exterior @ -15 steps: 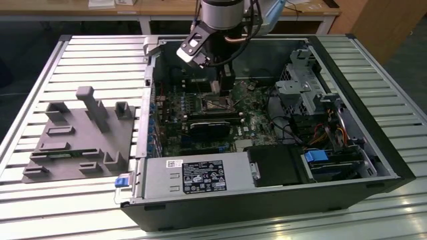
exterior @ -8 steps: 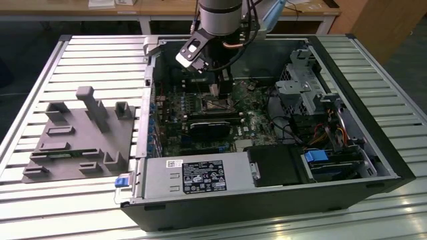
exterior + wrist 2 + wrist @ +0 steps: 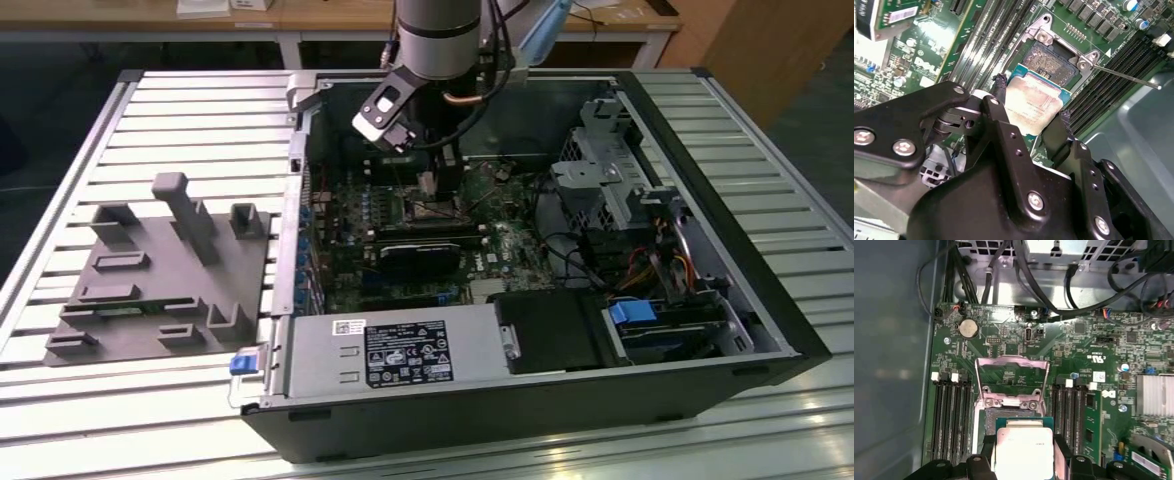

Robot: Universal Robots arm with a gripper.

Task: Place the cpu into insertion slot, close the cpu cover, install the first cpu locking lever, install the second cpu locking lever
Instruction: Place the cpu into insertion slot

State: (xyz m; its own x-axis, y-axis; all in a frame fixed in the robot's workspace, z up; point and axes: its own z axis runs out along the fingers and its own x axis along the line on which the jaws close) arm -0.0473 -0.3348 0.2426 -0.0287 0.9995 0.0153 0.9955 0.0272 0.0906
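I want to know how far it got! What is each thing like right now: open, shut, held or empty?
tool: shut on the cpu, one finger on each of two opposite edges.
cpu: held by the tool, not yet seated.
insertion slot: uncovered and empty.
cpu cover: swung open.
locking lever: released, sticking out from the slot.

An open case [image 3: 534, 430] lies on its side on a slatted table [image 3: 200, 110]. A grey fixture [image 3: 154, 275] sits at the exterior view's left of it. A labelled power supply [image 3: 387, 355] lies inside along one wall. In the first wrist view, a coin battery [image 3: 967, 328] sits near black cables [image 3: 1004, 270] and memory slots [image 3: 951, 415].
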